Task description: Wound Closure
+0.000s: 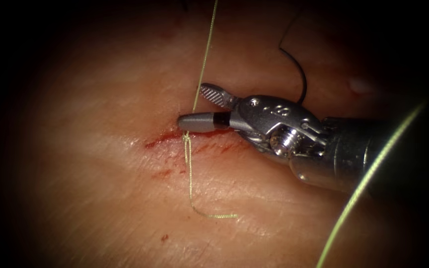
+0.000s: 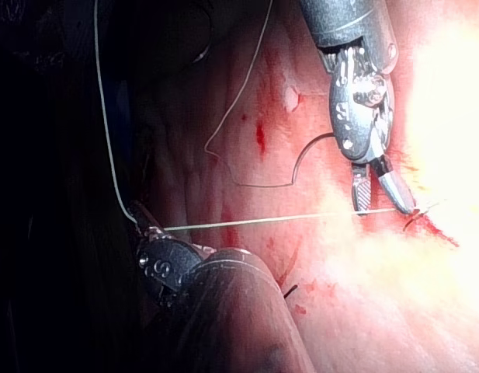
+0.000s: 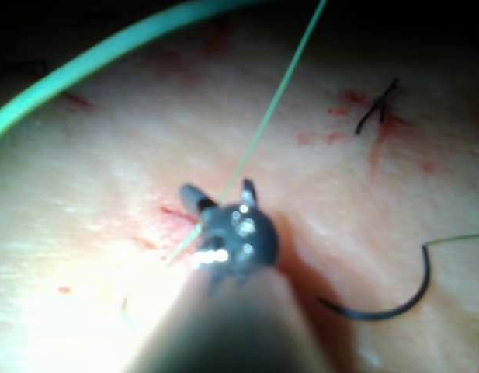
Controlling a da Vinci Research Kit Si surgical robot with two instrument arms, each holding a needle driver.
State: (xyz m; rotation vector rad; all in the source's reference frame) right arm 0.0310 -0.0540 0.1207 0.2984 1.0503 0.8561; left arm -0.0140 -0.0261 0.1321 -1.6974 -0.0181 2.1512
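the right tool (image 1: 194, 106) had its jaws apart around the taut thread (image 1: 205, 54), just above the cut (image 1: 175, 136). the left tool (image 2: 150, 237) was clamped on that thread. the needle (image 1: 299, 74) lay free on the tissue (image 1: 100, 173) behind the right tool, its curve running up-down.

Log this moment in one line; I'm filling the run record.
right tool: jaws open astride taut thread at cut | left tool: holds thread | needle: free on tissue
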